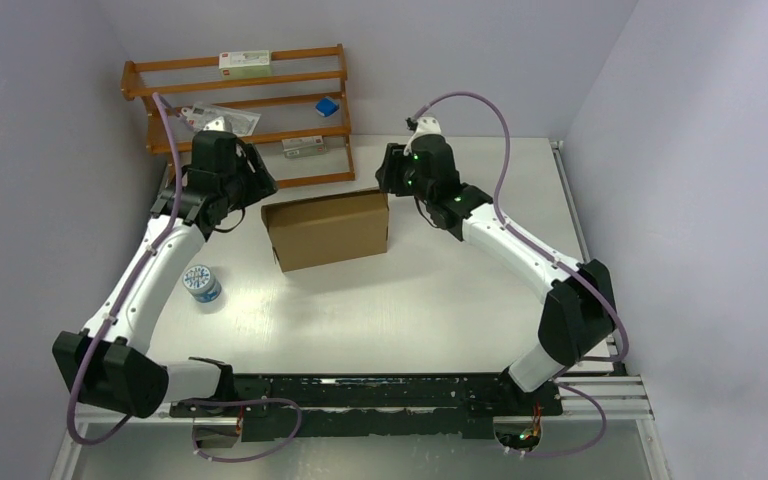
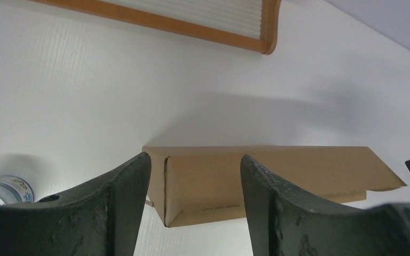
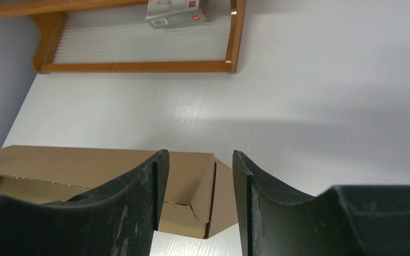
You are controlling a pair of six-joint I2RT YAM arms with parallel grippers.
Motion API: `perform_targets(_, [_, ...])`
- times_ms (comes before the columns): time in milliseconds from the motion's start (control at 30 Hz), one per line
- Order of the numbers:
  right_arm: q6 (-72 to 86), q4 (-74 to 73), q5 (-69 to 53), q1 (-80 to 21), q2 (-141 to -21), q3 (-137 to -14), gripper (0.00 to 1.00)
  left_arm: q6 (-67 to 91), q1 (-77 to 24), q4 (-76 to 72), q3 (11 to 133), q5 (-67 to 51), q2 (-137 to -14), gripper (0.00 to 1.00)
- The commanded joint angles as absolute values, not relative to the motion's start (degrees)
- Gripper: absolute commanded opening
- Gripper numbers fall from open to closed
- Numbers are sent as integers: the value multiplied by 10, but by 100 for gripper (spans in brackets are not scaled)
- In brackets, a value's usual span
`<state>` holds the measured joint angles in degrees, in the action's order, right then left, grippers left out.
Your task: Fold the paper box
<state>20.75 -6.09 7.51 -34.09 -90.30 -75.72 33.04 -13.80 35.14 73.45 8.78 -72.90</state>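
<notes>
Cardboard first: the paper box (image 1: 328, 229) is plain brown corrugated board, matte and unprinted, folded into a low rectangular block with crisp creases. At its near end, in the left wrist view, a side panel is tucked in along a slanted fold. It stands upright just past the middle of the surface (image 1: 410, 300), toward 12 o'clock.

My left claw (image 2: 195, 157) hangs at the box's 9 o'clock end, released. Its dark, scuffed fingers (image 2: 123, 197) are spread, and the box corner shows between them, untouched as far as I can see. My right claw (image 3: 200, 153) is at the box's 2 o'clock corner, likewise released, its curved fingers (image 3: 133, 202) apart over that corner.

The surface is white with a faint straight grain and a soft sheen. A small round tub (image 1: 201, 283) with a blue-and-white lid stands at the box's 8 o'clock, well apart. A slatted orange-brown wooden rack (image 1: 240, 100) stands at 11 o'clock against the back wall, holding a white printed carton (image 1: 245, 63) on its top shelf. Pale lilac walls (image 1: 50, 200) close in the surface on three sides.
</notes>
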Motion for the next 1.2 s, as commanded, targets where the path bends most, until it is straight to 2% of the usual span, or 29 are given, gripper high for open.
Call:
perform_targets(0, [225,-66,42,-339,-913,-743,50,336,-126,340,726,80,-742,65])
perform_targets(233, [230,-58,31,-339,-910,-715,45,344,-123,330,708,50,-747,52])
perform_targets(633, [246,-28,39,-348,-892,-675,40,419,-123,336,661,-2,-718,43])
perform_targets(1000, [263,23,77,-376,-873,-613,31,476,-125,272,602,-37,-698,10])
perform_targets(1167, [263,70,94,-387,-863,-558,30,469,-132,242,554,-34,-686,5])
